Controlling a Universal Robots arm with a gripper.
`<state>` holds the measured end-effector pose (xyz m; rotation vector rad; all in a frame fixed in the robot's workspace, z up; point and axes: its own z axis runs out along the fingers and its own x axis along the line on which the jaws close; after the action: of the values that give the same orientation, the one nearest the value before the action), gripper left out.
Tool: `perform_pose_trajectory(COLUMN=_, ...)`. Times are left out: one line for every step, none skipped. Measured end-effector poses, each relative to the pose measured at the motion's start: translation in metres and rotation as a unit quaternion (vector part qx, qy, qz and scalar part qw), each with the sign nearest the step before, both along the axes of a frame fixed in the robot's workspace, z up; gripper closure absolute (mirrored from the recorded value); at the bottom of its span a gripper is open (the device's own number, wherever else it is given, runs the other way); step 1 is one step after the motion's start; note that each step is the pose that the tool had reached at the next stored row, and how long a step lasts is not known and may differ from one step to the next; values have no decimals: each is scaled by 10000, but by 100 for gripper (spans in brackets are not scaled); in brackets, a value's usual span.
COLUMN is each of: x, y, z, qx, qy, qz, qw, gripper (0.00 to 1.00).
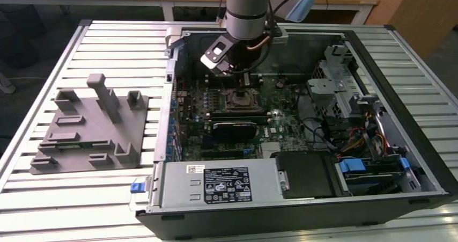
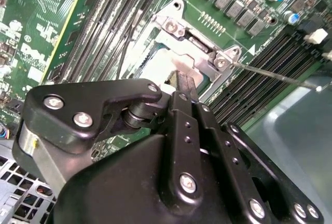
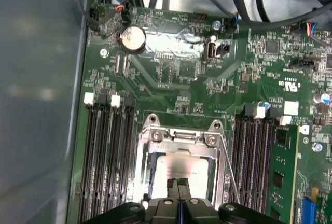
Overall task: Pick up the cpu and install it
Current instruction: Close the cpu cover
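The cpu (image 3: pixel 182 163), a flat chip with a silvery top, lies inside the metal socket frame (image 3: pixel 179 136) on the green motherboard. My gripper (image 3: pixel 179 184) is shut, its two black fingertips pressed together right over the chip's top; I cannot tell whether they touch it. In the second wrist view the pale cpu (image 2: pixel 154 64) shows just beyond the gripper (image 2: pixel 185 79), inside the frame (image 2: pixel 193 33). The socket's thin metal lever (image 2: pixel 275 75) sticks out sideways. In the exterior view the gripper (image 1: pixel 243 82) hangs just above the socket (image 1: pixel 239 99) inside the open computer case.
Memory slots (image 3: pixel 106 156) flank the socket on both sides. A grey moulded tray (image 1: pixel 89 129) with upright posts sits on the slatted table at the exterior view's left. A power supply (image 1: pixel 214 183), drive bays and cables (image 1: pixel 336 134) crowd the case.
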<state>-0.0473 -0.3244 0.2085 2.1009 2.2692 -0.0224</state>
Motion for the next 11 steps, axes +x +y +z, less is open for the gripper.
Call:
perform_pose_trajectory(x=10, y=0, z=0, qx=0, qy=1, qz=-1, qw=10000, gripper=89)
perform_pose_trajectory(x=24, y=1, z=0, qx=0, qy=2, qz=-1, qw=10000, gripper=89)
perform_pose_trajectory(x=37, y=1, z=0, qx=0, qy=3, qz=0, qw=10000, gripper=89)
perform_pose_trajectory(x=45, y=0, z=0, qx=0, qy=4, qz=0, qw=10000, gripper=89)
perform_pose_trajectory(x=49, y=0, z=0, qx=0, qy=5, qz=0, qw=10000, gripper=89)
perform_pose_trajectory(x=52, y=0, z=0, qx=0, qy=5, qz=0, qw=10000, gripper=89)
perform_pose_trajectory(x=53, y=0, z=0, qx=0, qy=6, qz=-1, qw=10000, gripper=89)
perform_pose_trajectory(x=53, y=0, z=0, qx=0, qy=6, qz=-1, qw=10000, gripper=89)
perform_pose_trajectory(x=53, y=0, z=3, qx=-1, qy=6, qz=-1, qw=10000, gripper=89)
perform_pose_trajectory(x=53, y=0, z=8, qx=-2, qy=6, qz=-1, qw=10000, gripper=89)
perform_pose_trajectory(x=54, y=0, z=17, qx=-1, qy=6, qz=0, qw=10000, gripper=89)
